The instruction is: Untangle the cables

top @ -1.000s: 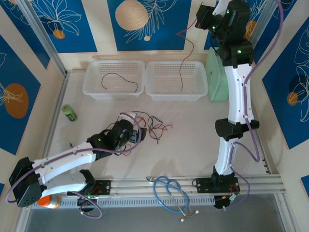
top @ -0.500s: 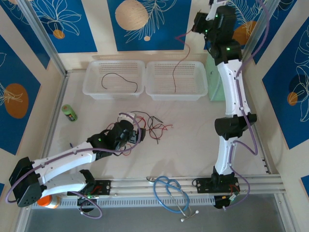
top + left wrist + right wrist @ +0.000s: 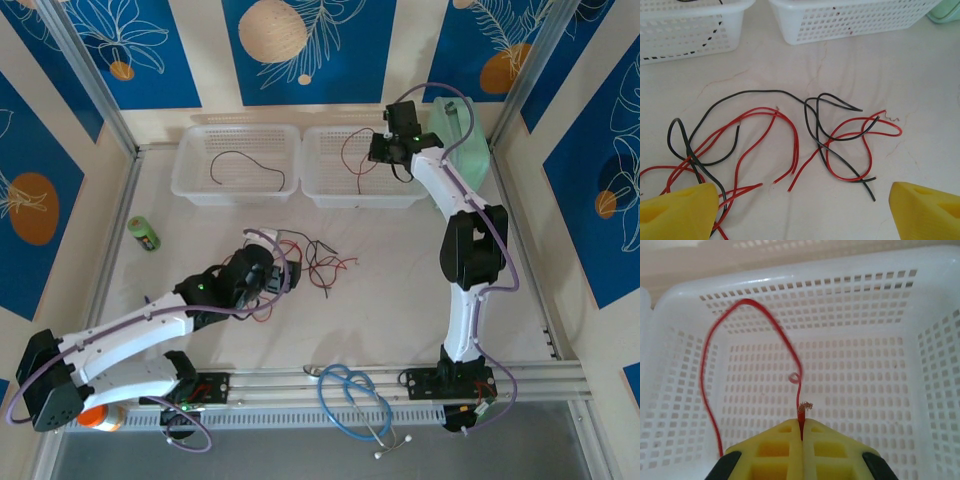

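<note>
One black wire (image 3: 250,165) sits binned beside the basket (image 3: 365,193); over it our right gripper (image 3: 801,432) pinches a red wire (image 3: 707,385); our spread-fingered left gripper (image 3: 802,207) faces the tangle (image 3: 790,145) before it.

Bare surface (image 3: 400,300) lies right of the cables (image 3: 318,262), as far as the right arm (image 3: 470,260). The left basket (image 3: 235,195) and right basket (image 3: 360,197), side by side, wall off the far side. A green can (image 3: 144,234) stands left; a blue stethoscope (image 3: 352,400) lies near.
</note>
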`<action>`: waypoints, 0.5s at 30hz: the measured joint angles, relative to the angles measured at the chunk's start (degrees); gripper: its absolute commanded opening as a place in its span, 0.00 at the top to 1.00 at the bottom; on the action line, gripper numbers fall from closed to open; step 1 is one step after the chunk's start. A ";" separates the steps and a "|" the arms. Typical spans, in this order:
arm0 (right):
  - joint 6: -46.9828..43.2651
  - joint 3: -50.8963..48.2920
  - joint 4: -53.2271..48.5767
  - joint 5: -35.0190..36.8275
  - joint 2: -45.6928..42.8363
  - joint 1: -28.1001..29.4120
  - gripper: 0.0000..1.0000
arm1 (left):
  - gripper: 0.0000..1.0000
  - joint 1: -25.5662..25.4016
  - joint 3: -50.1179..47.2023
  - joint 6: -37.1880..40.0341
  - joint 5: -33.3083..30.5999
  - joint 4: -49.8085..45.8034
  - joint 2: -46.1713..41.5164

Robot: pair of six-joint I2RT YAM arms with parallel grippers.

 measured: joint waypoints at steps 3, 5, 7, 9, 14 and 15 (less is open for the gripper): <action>0.55 3.10 -3.19 0.26 1.46 0.09 1.00 | 0.11 0.00 0.57 0.00 -0.04 -0.74 -0.81; 0.94 4.63 -4.70 0.22 2.84 -0.13 1.00 | 0.10 0.00 1.25 0.02 -0.17 -1.75 -1.11; 1.38 5.46 -6.29 0.15 4.28 -0.37 0.96 | 0.10 0.00 2.14 0.00 -0.46 -3.04 -1.33; 1.88 5.79 -7.80 -0.31 5.75 -0.63 0.84 | 0.09 0.00 3.37 0.00 -0.52 -4.63 -1.73; 2.08 7.50 -11.54 -1.38 7.08 -0.90 0.45 | 0.09 0.00 5.55 -0.24 -0.68 -8.26 -2.84; 2.12 8.41 -12.26 -1.57 7.08 -0.90 0.41 | 0.09 0.00 5.97 -0.48 -0.68 -9.14 -2.93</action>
